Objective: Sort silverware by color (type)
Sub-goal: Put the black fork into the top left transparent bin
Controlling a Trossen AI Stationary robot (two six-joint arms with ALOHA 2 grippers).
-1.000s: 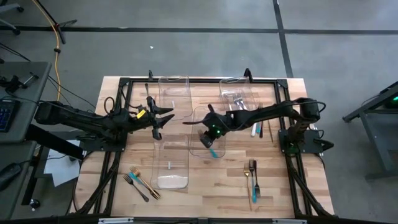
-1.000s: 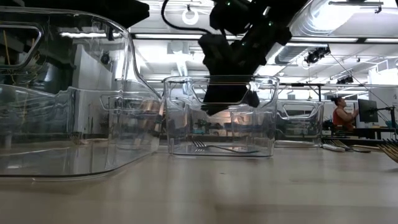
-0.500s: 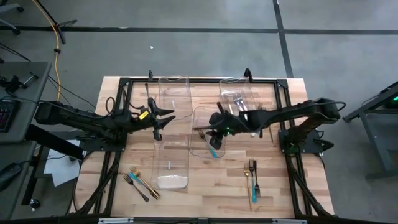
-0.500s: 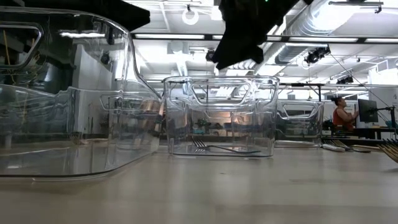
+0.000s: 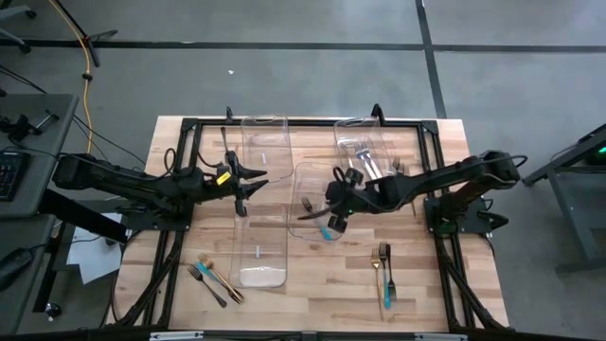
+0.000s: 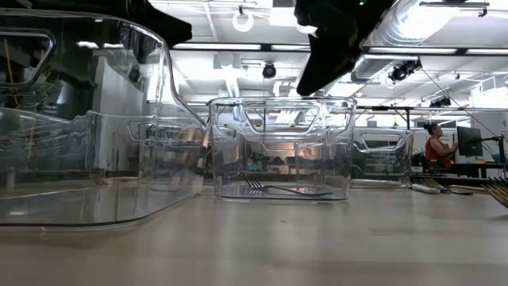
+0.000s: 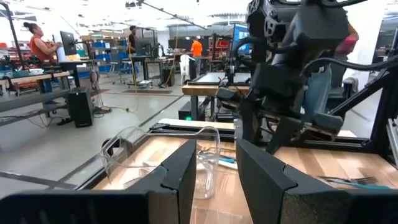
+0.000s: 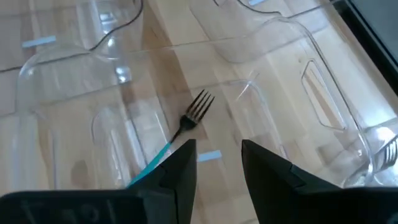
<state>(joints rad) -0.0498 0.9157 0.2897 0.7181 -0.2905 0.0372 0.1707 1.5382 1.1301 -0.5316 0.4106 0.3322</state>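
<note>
Landmark: middle clear bin (image 5: pixel 317 199) on the wooden counter (image 5: pixel 426 284). Inside it lies a teal-handled fork (image 8: pixel 180 134), dark tines, slim, flat on the bin floor. Right tool (image 5: pixel 333 210) hangs above the bin's right edge, fingers (image 8: pixel 264 168) parted with a gap, nothing held. Left tool (image 5: pixel 248 180) waits left of the bin, above the counter, fingers (image 7: pixel 180 174) apart, empty.

Around: tall clear bin (image 5: pixel 266 147) up-left of the middle bin; another clear bin (image 5: pixel 261 248) down-left; a fourth (image 5: pixel 362 150) up-right with shiny silver forks (image 5: pixel 365 156) in it. All bins are smooth see-through plastic with rounded corners.

Loose forks (image 5: pixel 383 265), gold and teal among them, lie down-right of the middle bin; another small pile (image 5: pixel 213 277) far down-left. Black frame rails (image 5: pixel 303 121) edge the counter.
</note>
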